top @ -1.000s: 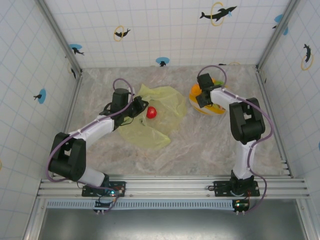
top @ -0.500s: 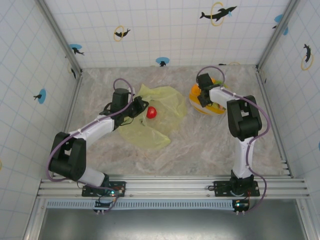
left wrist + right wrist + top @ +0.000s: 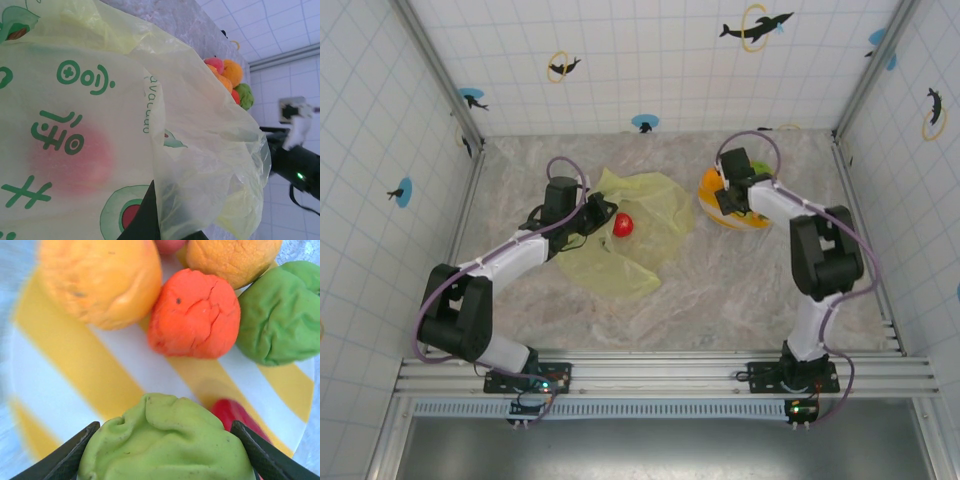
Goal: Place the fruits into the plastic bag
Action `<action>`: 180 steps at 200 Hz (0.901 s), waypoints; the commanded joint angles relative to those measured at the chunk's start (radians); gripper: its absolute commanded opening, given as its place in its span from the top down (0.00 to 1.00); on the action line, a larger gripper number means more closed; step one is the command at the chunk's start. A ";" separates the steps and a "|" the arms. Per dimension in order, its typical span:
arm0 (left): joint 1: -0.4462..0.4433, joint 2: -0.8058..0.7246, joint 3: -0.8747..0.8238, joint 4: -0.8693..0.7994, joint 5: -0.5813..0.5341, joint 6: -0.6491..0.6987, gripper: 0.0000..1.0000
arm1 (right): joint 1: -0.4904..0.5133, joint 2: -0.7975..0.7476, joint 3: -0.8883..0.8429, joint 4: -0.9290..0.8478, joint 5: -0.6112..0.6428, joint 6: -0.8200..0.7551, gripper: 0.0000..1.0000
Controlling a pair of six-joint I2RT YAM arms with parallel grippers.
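Snugly within right tool [image 3: 165,426], green fruit [image 3: 165,457] (fingers [image 3: 75,452] touching), over striped plate [image 3: 60,390].

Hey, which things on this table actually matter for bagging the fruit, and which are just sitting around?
For the job: plastic bag; red fruit showing through it; green fruit, orange fruit and red-orange fruit on the striped plate.
Just there: striped plate; dolphin stickers on the walls.

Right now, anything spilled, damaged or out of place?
Nothing stands out. One red fruit sits inside the plastic bag, left gripper pinching its edge; right gripper grips a green fruit over the striped plate, where the other fruits are piled.
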State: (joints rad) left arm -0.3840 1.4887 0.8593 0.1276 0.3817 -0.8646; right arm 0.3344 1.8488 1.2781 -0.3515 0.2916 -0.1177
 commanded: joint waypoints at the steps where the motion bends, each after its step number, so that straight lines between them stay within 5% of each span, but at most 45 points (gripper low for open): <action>1: 0.010 0.010 0.029 -0.007 0.013 -0.002 1.00 | 0.020 -0.173 -0.147 0.101 -0.178 0.086 0.41; 46: 0.010 0.018 0.028 -0.002 0.024 -0.012 1.00 | 0.079 -0.509 -0.536 0.327 -0.486 0.179 0.41; 75: 0.010 0.021 0.024 0.004 0.031 -0.020 1.00 | 0.210 -0.608 -0.691 0.483 -0.528 0.159 0.41; 106: 0.010 0.020 0.023 0.007 0.039 -0.025 1.00 | 0.361 -0.510 -0.627 0.498 -0.381 0.018 0.41; 180: 0.010 0.018 0.024 0.011 0.046 -0.028 1.00 | 0.418 -0.177 -0.370 0.685 -0.395 -0.044 0.41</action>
State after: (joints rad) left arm -0.3832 1.4971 0.8593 0.1287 0.4095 -0.8730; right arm 0.7395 1.6073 0.8352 0.1940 -0.1062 -0.1379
